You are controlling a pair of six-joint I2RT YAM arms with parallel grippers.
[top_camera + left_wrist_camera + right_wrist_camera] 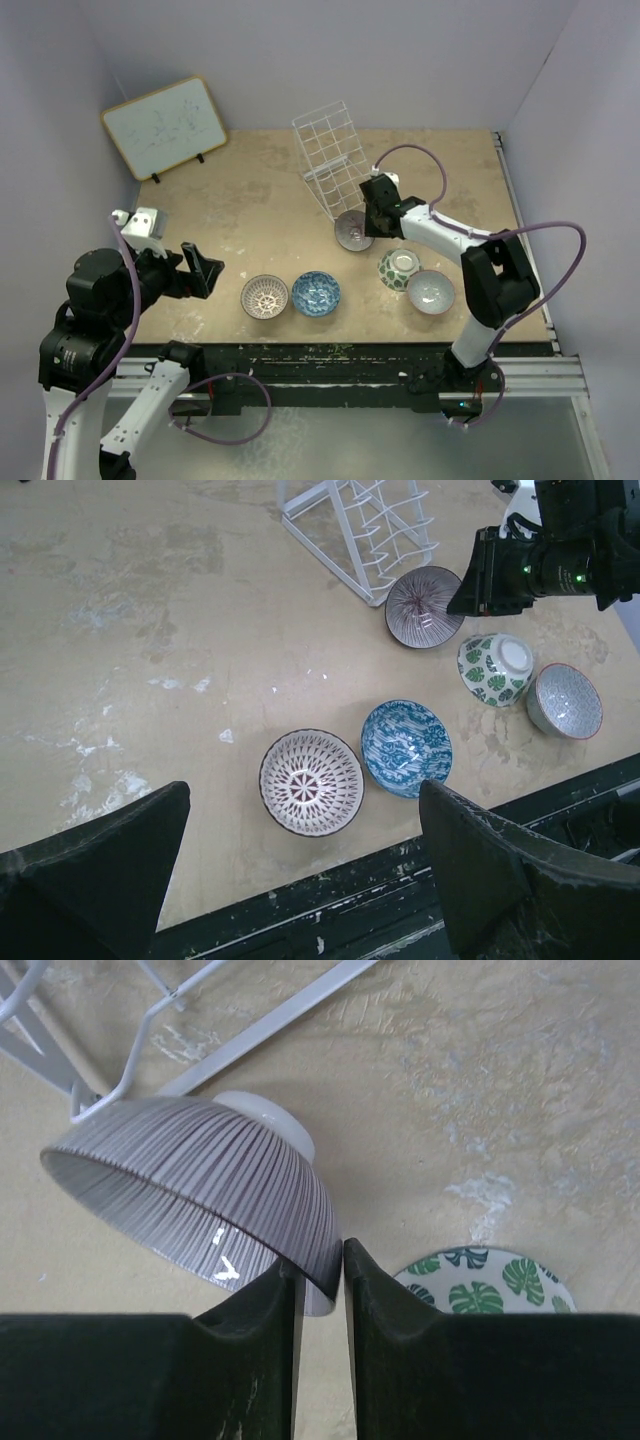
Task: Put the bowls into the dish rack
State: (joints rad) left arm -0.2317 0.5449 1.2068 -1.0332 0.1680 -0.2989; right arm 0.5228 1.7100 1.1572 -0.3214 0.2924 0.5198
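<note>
My right gripper (320, 1272) is shut on the rim of the mauve-pink striped bowl (200, 1195) and holds it tilted just in front of the white wire dish rack (327, 150). The gripper (376, 222) and bowl (353, 230) also show from above. On the table stand the brown-and-white bowl (264, 296), the blue bowl (315, 293), the green-and-white bowl (399, 268), which is upside down, and the pale pinkish-white bowl (431, 292). My left gripper (205, 270) is open and empty, raised over the near left of the table, left of the brown-and-white bowl (311, 782).
A framed whiteboard (165, 125) leans at the back left. The table's black front edge (400, 880) runs just below the brown-and-white and blue bowls. The rack's base wires (250, 1035) lie right behind the held bowl.
</note>
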